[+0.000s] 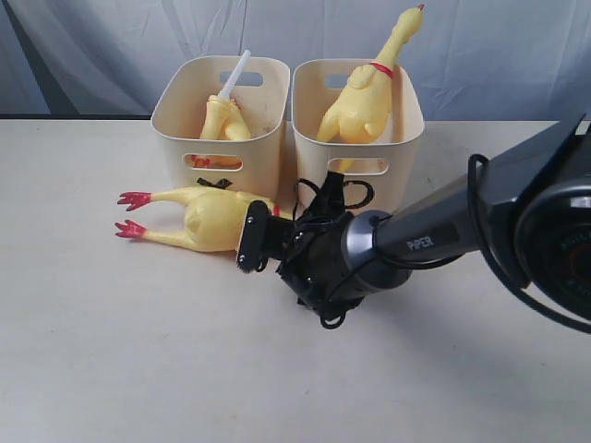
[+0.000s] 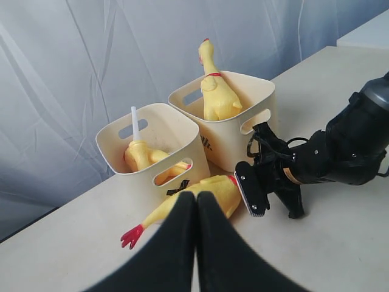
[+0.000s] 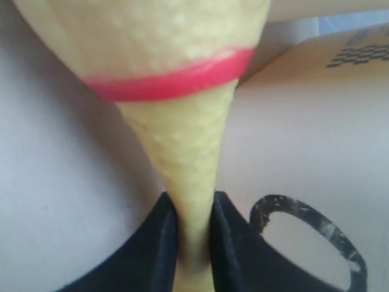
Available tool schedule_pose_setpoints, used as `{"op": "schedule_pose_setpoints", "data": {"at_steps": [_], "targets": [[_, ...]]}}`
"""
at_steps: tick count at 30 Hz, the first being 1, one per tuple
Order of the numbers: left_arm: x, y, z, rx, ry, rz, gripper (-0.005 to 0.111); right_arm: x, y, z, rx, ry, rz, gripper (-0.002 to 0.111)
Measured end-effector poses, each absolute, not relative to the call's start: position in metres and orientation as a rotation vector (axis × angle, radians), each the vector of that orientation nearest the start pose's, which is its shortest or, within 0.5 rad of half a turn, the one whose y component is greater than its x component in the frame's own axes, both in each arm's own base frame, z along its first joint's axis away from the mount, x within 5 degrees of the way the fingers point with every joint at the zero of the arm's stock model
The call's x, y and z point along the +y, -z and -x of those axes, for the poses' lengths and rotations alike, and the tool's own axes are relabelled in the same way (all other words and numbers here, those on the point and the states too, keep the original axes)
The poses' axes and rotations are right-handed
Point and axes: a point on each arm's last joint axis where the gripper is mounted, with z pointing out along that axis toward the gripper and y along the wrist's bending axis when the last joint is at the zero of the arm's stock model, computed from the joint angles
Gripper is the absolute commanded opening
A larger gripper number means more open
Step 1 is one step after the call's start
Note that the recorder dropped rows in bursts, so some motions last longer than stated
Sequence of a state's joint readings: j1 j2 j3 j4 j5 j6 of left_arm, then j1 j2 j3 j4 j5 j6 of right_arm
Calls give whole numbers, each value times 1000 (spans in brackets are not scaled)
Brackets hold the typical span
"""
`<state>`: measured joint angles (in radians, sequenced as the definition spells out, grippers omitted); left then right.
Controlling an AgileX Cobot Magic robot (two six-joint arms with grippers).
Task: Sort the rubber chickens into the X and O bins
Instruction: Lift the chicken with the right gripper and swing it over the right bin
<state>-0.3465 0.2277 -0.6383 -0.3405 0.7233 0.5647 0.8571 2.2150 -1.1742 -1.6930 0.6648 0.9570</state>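
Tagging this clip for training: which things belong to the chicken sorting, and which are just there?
Job: lying chicken, neck in right gripper; tube-ended chicken in left-side bin; tall chicken in right-side bin.
Just there: grey curtain, table.

Right arm reaching low across the middle, left fingers pressed shut.

The dark grey right arm (image 1: 434,235) stretches toward the left of the exterior view, close over the pale desk (image 1: 138,351). Its black right gripper (image 1: 249,237) is turned sideways, fingers (image 3: 155,243) pinched on the thin neck of the large yellow rubber chicken (image 1: 205,221). The black left gripper (image 2: 196,204) has both fingers touching along their length, holding nothing, seemingly raised above the desk.
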Motion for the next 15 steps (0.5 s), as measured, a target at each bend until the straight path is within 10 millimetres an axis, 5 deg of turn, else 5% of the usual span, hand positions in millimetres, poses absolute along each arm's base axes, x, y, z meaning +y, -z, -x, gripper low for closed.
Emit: {"op": "schedule_pose_setpoints", "data": {"at_steps": [9, 15], "targets": [[-29, -346, -22, 1616, 227, -717, 0, 299, -108, -275, 1872, 611, 1479, -1], [-29, -346, -22, 1616, 227, -717, 0, 294, -155, -253, 2091, 427, 1396, -1]]}}
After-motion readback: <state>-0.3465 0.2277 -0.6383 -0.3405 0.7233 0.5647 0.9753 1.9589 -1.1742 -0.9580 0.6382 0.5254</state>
